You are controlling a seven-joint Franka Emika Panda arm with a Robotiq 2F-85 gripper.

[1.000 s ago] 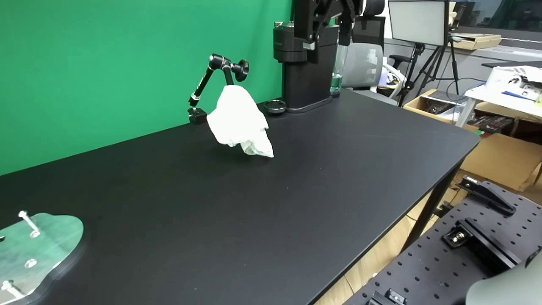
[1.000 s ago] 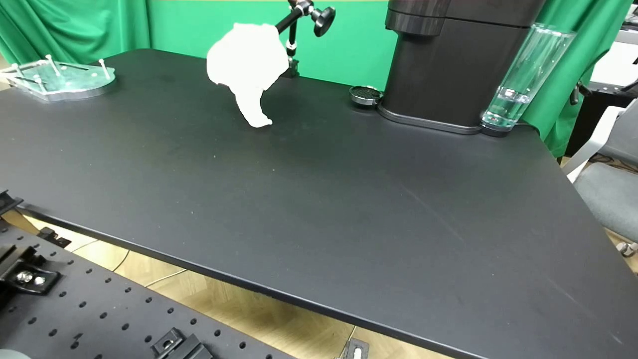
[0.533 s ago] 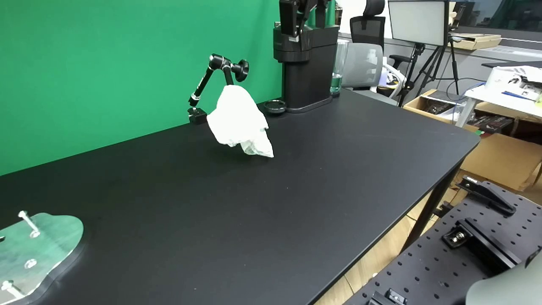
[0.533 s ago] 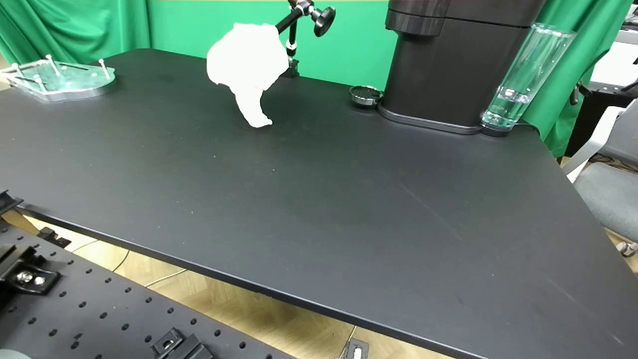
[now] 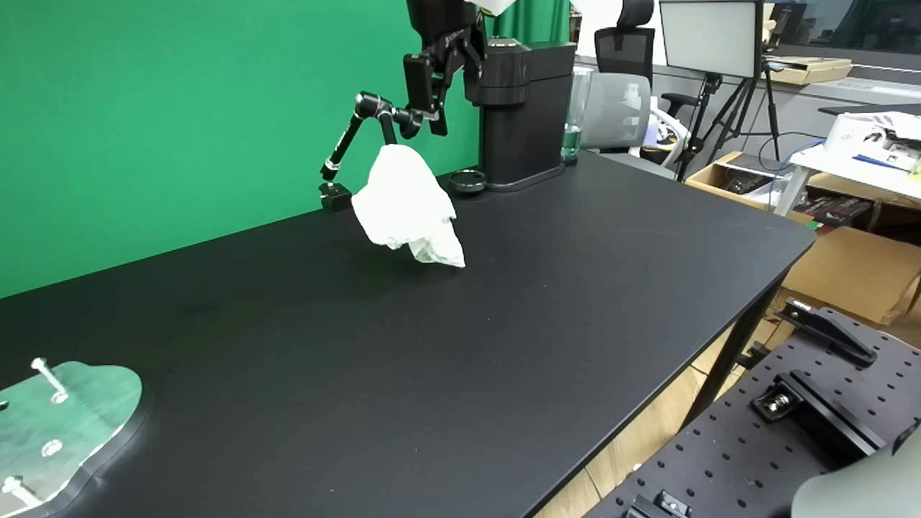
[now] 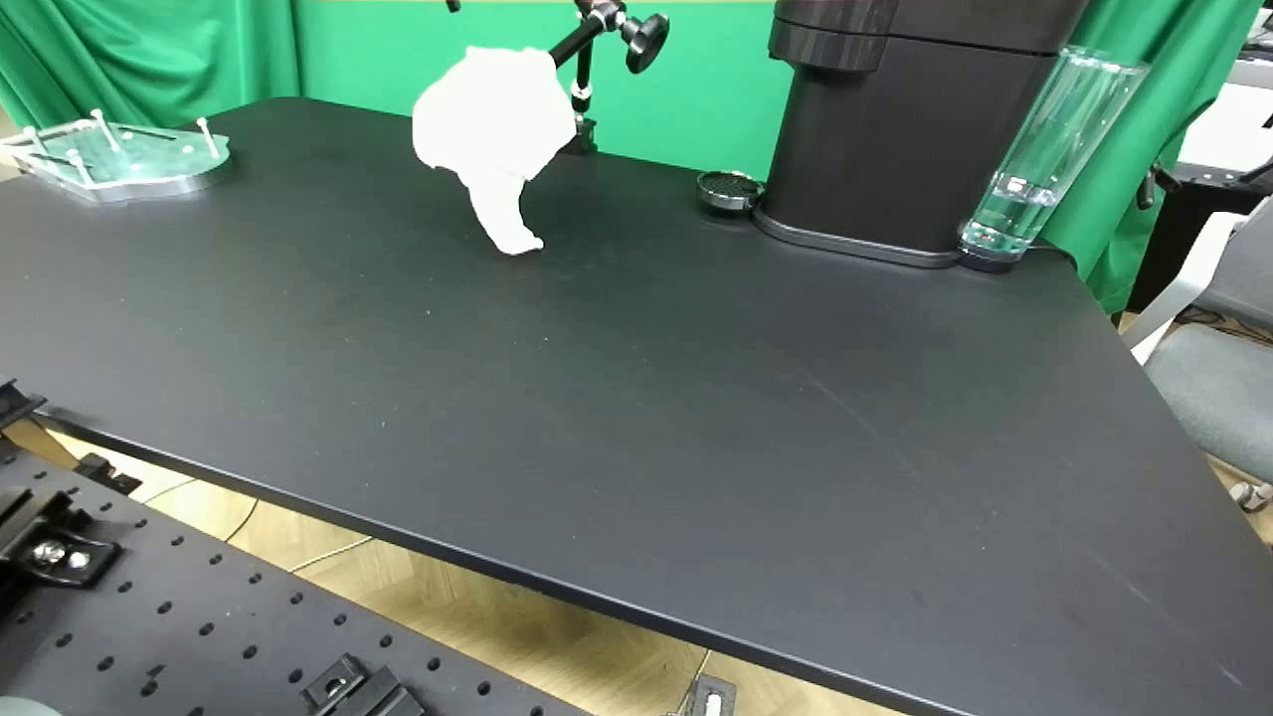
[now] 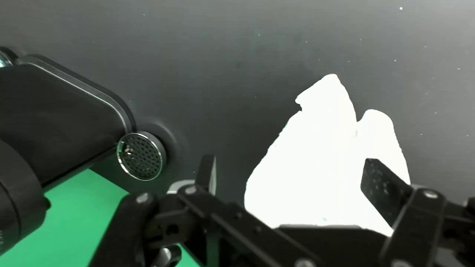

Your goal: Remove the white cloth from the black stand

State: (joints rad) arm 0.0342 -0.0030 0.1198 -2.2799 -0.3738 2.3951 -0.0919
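Note:
The white cloth [image 5: 406,205] hangs draped over the black jointed stand [image 5: 348,140] near the green wall. The cloth [image 6: 494,114] and the stand [image 6: 585,60] also show in an exterior view; the part of the stand under the cloth is hidden. My gripper [image 5: 433,124] is open and empty, above the cloth and slightly to its right in that view, close to the stand's knob. In the wrist view, my gripper [image 7: 291,172] has its fingers wide apart, with much of the cloth [image 7: 315,148] showing between and beyond them. I see no grip on the cloth.
A black coffee machine [image 5: 522,122] with a clear water tank [image 5: 573,119] stands right of the stand, a round metal dish [image 5: 468,181] at its foot. A translucent plate with pegs [image 5: 86,403] lies on the black table [image 5: 403,374]. A perforated plate [image 6: 249,617] lies along the front.
In an exterior view my gripper has moved left and down, from in front of the coffee machine to above the cloth. The cloth and stand have not moved.

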